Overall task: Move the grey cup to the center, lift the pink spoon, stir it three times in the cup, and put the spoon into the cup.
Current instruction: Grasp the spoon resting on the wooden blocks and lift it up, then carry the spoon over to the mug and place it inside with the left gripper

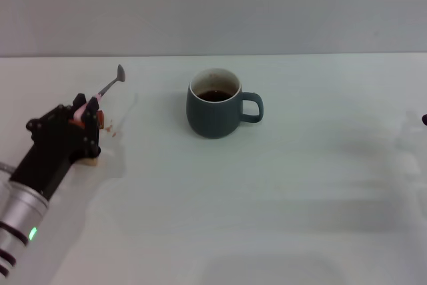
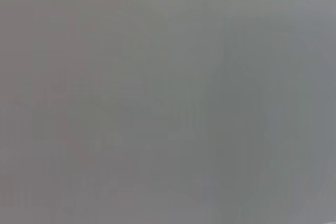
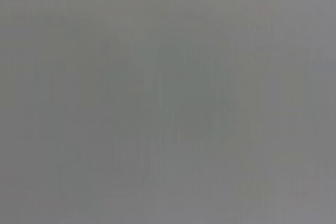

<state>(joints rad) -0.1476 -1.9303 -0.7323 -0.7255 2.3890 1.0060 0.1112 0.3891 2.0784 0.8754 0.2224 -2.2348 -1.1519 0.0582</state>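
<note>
The grey cup [image 1: 215, 105] stands near the middle of the white table in the head view, handle pointing right, dark liquid inside. My left gripper [image 1: 89, 115] is at the left side of the table, shut on the pale pink handle of the pink spoon [image 1: 110, 85]. The spoon's grey neck and bowl stick up and to the right, toward the cup but well apart from it. My right gripper shows only as a dark tip [image 1: 424, 119] at the right edge. Both wrist views show only flat grey.
A tan block [image 1: 94, 159] and a reddish-brown piece [image 1: 102, 119] lie under and beside the left gripper. The white table [image 1: 267, 198] stretches to the front and right of the cup.
</note>
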